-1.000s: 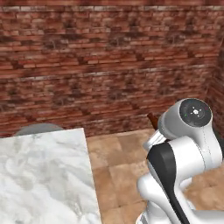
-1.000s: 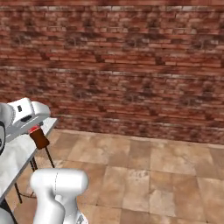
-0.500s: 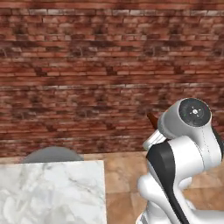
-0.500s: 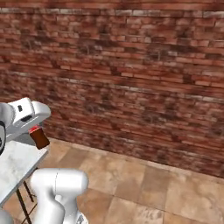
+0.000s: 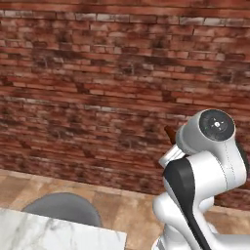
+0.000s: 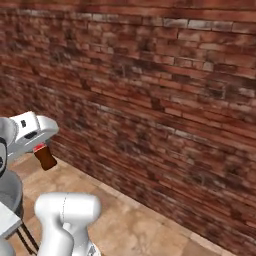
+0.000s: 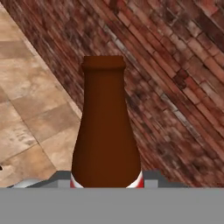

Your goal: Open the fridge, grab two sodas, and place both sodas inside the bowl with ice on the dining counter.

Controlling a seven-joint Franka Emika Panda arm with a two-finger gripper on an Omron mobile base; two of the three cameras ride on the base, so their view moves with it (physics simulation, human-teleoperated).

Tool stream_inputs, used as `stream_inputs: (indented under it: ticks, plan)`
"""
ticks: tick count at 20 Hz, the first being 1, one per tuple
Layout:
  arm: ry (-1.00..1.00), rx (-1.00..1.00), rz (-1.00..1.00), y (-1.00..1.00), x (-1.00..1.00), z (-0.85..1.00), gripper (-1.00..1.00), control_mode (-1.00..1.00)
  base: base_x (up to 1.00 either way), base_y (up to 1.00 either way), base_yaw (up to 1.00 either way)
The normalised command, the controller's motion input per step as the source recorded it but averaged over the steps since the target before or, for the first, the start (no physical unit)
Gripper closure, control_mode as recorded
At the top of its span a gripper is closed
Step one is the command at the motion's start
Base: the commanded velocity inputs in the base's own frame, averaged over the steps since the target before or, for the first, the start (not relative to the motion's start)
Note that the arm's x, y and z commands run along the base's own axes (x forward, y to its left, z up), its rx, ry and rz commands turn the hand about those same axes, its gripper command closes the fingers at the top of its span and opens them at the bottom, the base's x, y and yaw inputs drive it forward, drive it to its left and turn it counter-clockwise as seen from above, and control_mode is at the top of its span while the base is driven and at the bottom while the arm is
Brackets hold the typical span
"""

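Clamped between the white arm's two-finger gripper [image 6: 42, 150], a small dark brown glass bottle [image 7: 105, 127] with a narrow neck, a flat lip and a red-and-white band at its base is held in the air before a red brick wall [image 6: 160, 110], above the tan tiled floor [image 7: 30, 113], beside a round grey stool [image 5: 62, 210] and a white marble dining counter [image 5: 53, 237].

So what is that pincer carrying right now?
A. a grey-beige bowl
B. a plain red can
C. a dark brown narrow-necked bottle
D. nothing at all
C: the hand view shows the dark brown narrow-necked bottle rising from the pincer, in front of the red brick wall.
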Motion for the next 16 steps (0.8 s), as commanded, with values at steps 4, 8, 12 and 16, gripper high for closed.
stream_inputs:
  ticks: [4,8,12,16]
  plan:
    - [0.0,0.0,0.0,0.0,0.0,0.0,1.0,1.0,0.8,-0.19,0.51]
    - [0.0,0.0,0.0,0.0,0.0,0.0,1.0,1.0,0.72,-0.2,0.52]
    - [0.0,0.0,0.0,0.0,0.0,0.0,1.0,1.0,0.65,-0.15,0.56]
    - [0.0,0.0,0.0,0.0,0.0,0.0,1.0,1.0,0.64,-0.09,0.58]
